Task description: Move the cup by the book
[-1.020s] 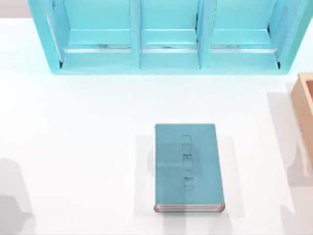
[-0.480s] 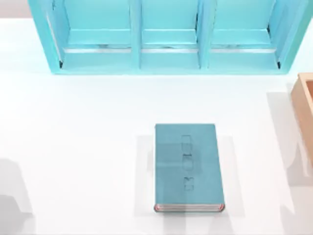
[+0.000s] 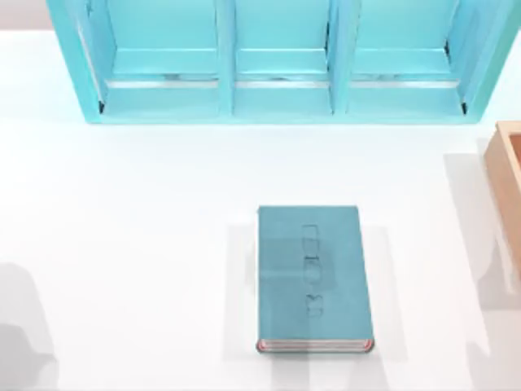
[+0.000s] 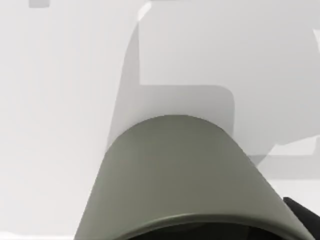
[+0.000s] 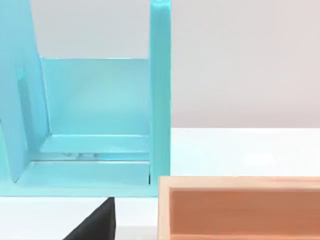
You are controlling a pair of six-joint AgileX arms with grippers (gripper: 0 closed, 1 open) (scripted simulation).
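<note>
One white table (image 3: 146,244) carries everything on view. A cyan shelf (image 3: 277,61) stands along its far edge and is the largest item; the top view shows three open bays side by side, divided by upright panels. The right wrist view shows one end bay of the shelf (image 5: 95,115), with its outer side panel standing upright on the table.

A tan wooden box (image 3: 510,175) sits at the right edge of the table, near the right end of the shelf. In the right wrist view the box (image 5: 240,207) lies in the foreground with its open interior visible, and its near corner is just beside the base of the shelf's side panel. A dark wedge (image 5: 95,225) appears beside the box in this view; what it is cannot be told.

The book (image 3: 313,277) lies flat in the middle of the table, well apart from the shelf and the box. Its cover faces up, with faint embossed marks running along its length, and pale page edges with reddish trim show at its near end.

The cup (image 4: 192,175) appears very close in the left wrist view, olive-green, with white table beyond it. Its place relative to the book cannot be told.

The state of each gripper's fingers cannot be told.
</note>
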